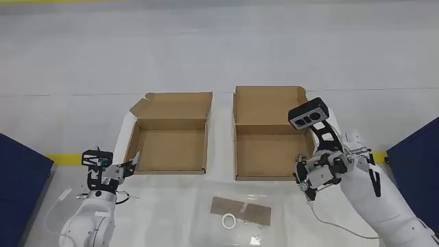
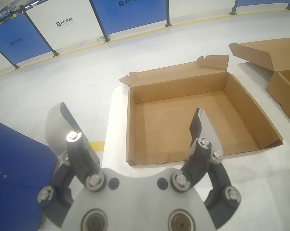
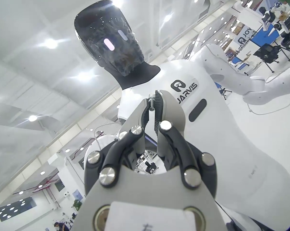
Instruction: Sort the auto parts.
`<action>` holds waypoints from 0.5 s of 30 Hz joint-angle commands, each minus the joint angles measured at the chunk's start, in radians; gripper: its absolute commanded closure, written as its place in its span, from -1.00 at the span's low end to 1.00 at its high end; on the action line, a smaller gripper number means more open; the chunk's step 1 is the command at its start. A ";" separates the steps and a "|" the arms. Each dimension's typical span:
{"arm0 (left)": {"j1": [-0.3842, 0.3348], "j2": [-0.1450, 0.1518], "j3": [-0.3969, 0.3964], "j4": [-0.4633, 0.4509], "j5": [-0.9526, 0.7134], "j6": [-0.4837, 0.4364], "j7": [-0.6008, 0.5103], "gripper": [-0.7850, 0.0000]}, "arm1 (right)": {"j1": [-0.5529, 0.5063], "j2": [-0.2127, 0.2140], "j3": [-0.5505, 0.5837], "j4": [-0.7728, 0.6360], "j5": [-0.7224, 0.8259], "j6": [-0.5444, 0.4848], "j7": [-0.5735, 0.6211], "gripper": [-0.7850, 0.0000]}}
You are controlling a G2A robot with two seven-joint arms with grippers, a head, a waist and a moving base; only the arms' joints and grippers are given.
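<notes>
Two open, empty cardboard boxes stand side by side on the white table, the left box (image 1: 171, 113) and the right box (image 1: 267, 113). My left gripper (image 1: 132, 160) hovers open and empty just off the left box's (image 2: 178, 82) near left corner; its own view shows the gripper (image 2: 130, 114) with fingers spread wide. My right gripper (image 1: 307, 176) is beside the right box's near right corner, turned upward toward my body. In its own view the right gripper (image 3: 152, 100) is shut on a small threaded metal bolt (image 3: 151, 102) at its fingertips.
Near the table's front edge lie a brown card piece under clear plastic (image 1: 240, 210), a white ring (image 1: 228, 221) and small loose parts (image 1: 255, 240). The second box (image 2: 279, 85) sits beside the left box. Blue panels flank the table on both sides.
</notes>
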 commanded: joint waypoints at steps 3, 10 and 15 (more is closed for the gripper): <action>0.000 0.000 0.000 0.000 0.000 0.000 0.000 -1.00 | -0.016 -0.003 -0.003 -0.028 0.007 0.018 -0.032 1.00; 0.000 0.000 0.000 0.000 0.000 0.000 0.000 -1.00 | -0.049 -0.029 -0.039 -0.039 0.143 0.038 -0.038 1.00; 0.000 0.000 0.000 0.000 0.000 0.000 0.000 -1.00 | -0.050 -0.051 -0.076 -0.021 0.214 0.053 -0.045 1.00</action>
